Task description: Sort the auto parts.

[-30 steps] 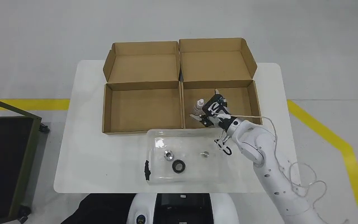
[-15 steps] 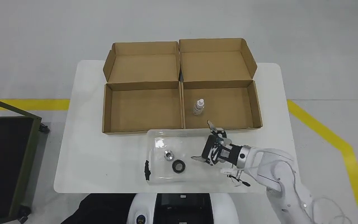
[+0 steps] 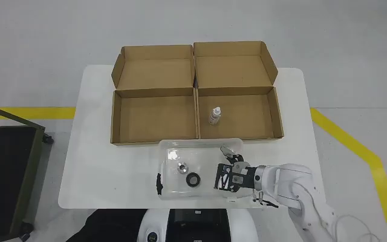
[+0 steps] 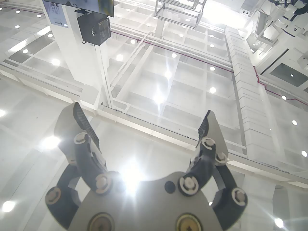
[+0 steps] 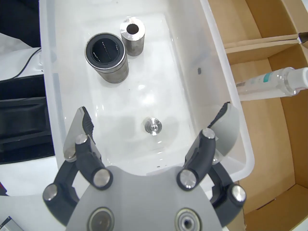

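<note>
The right gripper (image 5: 154, 108) is held with its jaws spread wide and nothing between them, over the near end of the clear rectangular plastic bin (image 5: 213, 37), and the small round silver metal stud (image 5: 152, 126) lies on the bin floor roughly midway between its fingers. This stud is judged to be the next part to be picked. For a clean pick, the descent should be kept straight, the fingers kept clear of the bin wall, and the jaws closed only once the pads are level with the stud's sides, since so low and smooth a piece could easily be squeezed out. Farther along the bin, the large dark steel linear bearing (image 5: 107, 58) and the smaller plain steel sleeve (image 5: 133, 37) stand upright, just beside each other and well apart from the stud. A clear plastic bottle with a white cap (image 5: 272, 82) stands upright in the right brown cardboard box (image 5: 269, 126). The left gripper (image 4: 142, 109) is also open and is pointed up at the ceiling. The stud is seen end-on, so its height cannot be judged; whether one fingertip is inside or above the bin rim cannot be told; the bottle's base is cut off by the bin wall.
</note>
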`<state>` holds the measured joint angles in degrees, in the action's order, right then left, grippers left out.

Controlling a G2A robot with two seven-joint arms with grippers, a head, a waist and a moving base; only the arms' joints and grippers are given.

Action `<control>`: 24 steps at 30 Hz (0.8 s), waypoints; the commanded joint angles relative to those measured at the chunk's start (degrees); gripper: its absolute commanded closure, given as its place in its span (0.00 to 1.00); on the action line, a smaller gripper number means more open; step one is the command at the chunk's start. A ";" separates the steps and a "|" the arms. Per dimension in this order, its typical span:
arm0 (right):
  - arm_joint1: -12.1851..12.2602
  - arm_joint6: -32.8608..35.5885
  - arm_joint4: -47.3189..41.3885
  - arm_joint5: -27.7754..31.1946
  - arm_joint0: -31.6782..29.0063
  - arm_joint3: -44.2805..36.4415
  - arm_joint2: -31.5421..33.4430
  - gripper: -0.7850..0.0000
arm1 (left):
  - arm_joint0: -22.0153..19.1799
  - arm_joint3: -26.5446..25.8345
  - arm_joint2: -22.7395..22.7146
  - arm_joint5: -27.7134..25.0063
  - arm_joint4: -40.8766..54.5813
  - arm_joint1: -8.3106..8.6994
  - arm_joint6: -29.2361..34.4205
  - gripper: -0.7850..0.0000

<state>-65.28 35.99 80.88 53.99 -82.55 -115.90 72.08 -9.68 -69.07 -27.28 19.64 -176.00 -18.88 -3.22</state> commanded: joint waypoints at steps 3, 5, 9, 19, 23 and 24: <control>0.06 2.03 0.46 -1.04 1.24 0.78 -1.38 0.00 | 0.00 0.00 0.00 0.00 0.00 0.00 0.00 0.00; 0.11 3.24 1.24 -1.57 1.80 0.96 -2.02 0.13 | 0.00 0.00 0.00 0.00 0.00 0.00 0.00 0.00; 0.20 4.88 2.19 -2.76 2.43 1.19 -3.14 0.29 | 0.00 0.00 0.00 0.00 0.00 0.00 0.00 0.00; 0.56 8.15 6.26 -5.01 2.83 2.23 -5.20 0.54 | 0.00 0.00 0.00 0.00 0.00 0.00 0.00 0.00; 0.61 8.21 6.92 -5.49 3.16 2.59 -6.12 0.82 | 0.00 0.00 0.00 0.00 0.00 0.00 0.00 0.00; 0.64 8.16 6.97 -5.57 3.20 2.56 -6.21 1.00 | 0.00 0.00 0.00 0.00 0.00 0.00 0.00 0.00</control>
<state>-64.66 44.23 87.83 48.48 -79.38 -113.32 65.94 -9.68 -69.07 -27.28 19.64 -176.00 -18.88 -3.22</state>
